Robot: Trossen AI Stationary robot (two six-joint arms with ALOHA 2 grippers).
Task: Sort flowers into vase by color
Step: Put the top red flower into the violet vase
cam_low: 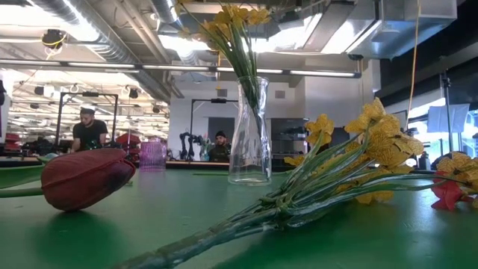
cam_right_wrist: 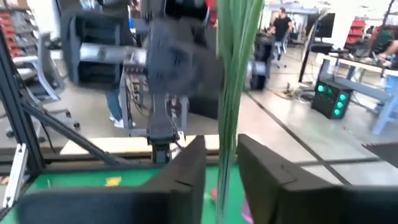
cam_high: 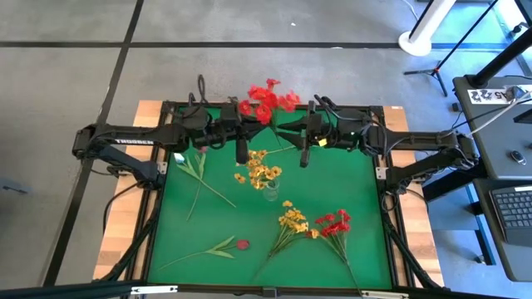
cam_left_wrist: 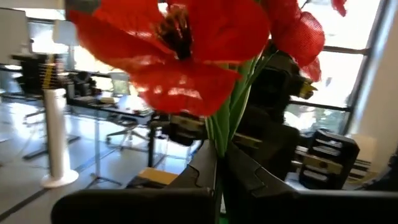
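Above green table: left gripper clamped on red flower cluster; right gripper parted around stems.

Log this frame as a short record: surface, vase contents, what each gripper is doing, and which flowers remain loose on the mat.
surface: green mat
vase: clear glass vase near mat centre, upright, holding a yellow cluster
left gripper: shut on the red cluster stems, raised at the far edge
right gripper: around the same stems; contact unclear
loose flowers: yellow bunch and red bunch near front right; dark red bud front left; pink bud stem at left
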